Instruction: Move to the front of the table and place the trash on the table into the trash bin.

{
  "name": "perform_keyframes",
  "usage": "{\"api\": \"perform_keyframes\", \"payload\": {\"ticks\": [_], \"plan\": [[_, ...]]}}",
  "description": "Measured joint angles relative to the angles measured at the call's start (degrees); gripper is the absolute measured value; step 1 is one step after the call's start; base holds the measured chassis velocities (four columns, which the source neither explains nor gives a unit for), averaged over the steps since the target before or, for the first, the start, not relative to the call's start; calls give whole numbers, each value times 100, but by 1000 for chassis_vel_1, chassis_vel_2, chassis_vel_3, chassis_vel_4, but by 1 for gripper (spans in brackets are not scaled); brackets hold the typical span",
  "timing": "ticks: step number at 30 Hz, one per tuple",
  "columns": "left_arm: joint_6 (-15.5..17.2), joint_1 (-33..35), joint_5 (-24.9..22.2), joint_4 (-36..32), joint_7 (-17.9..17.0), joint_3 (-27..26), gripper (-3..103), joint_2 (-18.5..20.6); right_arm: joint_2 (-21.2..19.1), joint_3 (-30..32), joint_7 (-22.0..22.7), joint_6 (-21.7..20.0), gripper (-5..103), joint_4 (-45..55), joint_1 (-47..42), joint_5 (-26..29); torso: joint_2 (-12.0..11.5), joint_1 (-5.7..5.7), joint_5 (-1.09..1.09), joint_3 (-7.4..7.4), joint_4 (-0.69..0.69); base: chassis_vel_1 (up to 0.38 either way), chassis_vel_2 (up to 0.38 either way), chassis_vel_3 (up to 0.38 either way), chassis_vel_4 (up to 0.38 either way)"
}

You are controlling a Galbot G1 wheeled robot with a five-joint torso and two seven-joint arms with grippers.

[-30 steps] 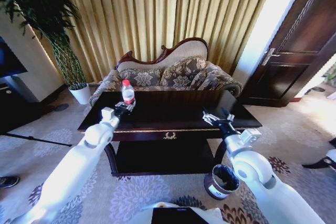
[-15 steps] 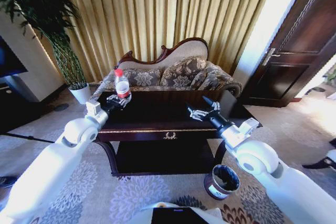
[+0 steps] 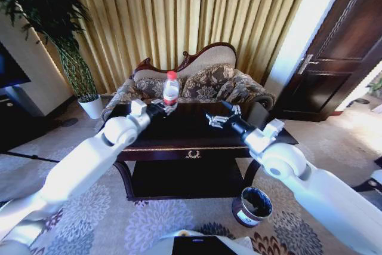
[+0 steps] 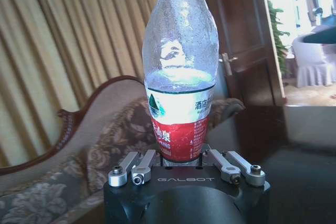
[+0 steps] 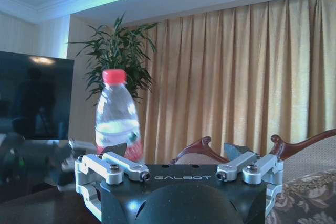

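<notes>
So the left hand [image 3: 156, 110] is clenched around the bottle [image 3: 171, 92], gripping it low on the red label and holding it upright over the far edge of the bench [image 3: 179, 141]. Bottle looks about half full of clear liquid, red cap on. The right hand [image 3: 216, 120] hovers over the bench top toward the right end, fingers spread and nothing in them. The trash bin [image 3: 251, 205] sits on the carpet by the bench's near right corner, inside dark.
</notes>
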Motion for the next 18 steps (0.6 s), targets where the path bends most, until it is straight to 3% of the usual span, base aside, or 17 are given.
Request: {"api": "perform_keyframes", "payload": {"ticks": [8,18], "plan": [[3,-559,-19,334,-4,676,29,-346,77,-503,8,-12,100,-170,357,25,0,-1,-1,0,-2,0,0,0,0],[98,-774,-22,401,-90,978,29,-674,257,-824,29,-26,100,-402,743,89,1,-1,-1,-1,0,0,0,0,0]]}}
